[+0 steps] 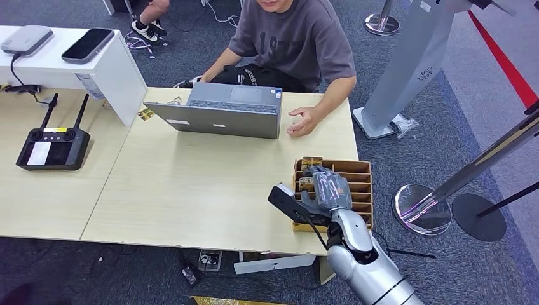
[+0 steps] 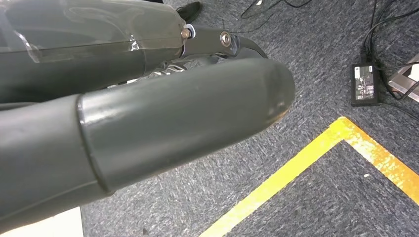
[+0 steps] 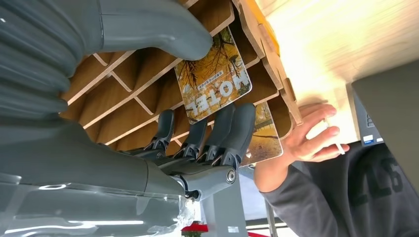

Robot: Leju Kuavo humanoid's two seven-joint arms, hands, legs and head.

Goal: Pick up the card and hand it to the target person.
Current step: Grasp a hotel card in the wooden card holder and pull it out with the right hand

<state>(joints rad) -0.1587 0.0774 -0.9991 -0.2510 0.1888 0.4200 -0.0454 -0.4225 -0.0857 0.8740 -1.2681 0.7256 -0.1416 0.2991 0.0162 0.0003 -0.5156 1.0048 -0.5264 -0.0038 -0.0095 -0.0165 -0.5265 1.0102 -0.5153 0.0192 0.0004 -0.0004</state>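
The card [image 3: 212, 79] is printed with yellow leaves and the word HOTEL. It stands in a slot of the wooden card rack [image 1: 360, 169] at the table's right front corner. My right hand [image 1: 327, 187] hangs over the rack. In the right wrist view its thumb [image 3: 163, 32] and its fingers [image 3: 232, 128] are spread apart on either side of the card's face, and I see no grip on it. A second card [image 3: 267, 140] sits in a neighbouring slot. The target person [image 1: 292, 44] sits behind the table with a hand [image 1: 302, 121] resting on it. My left hand [image 2: 173, 118] hangs over the floor and holds nothing.
A grey laptop [image 1: 222, 111] stands in front of the person. A black remote controller [image 1: 54, 146] lies on the left table beside a white shelf [image 1: 121, 70]. Stanchion bases [image 1: 423, 210] stand right of the table. Yellow floor tape [image 2: 306, 163] and a power adapter [image 2: 365, 84] lie below.
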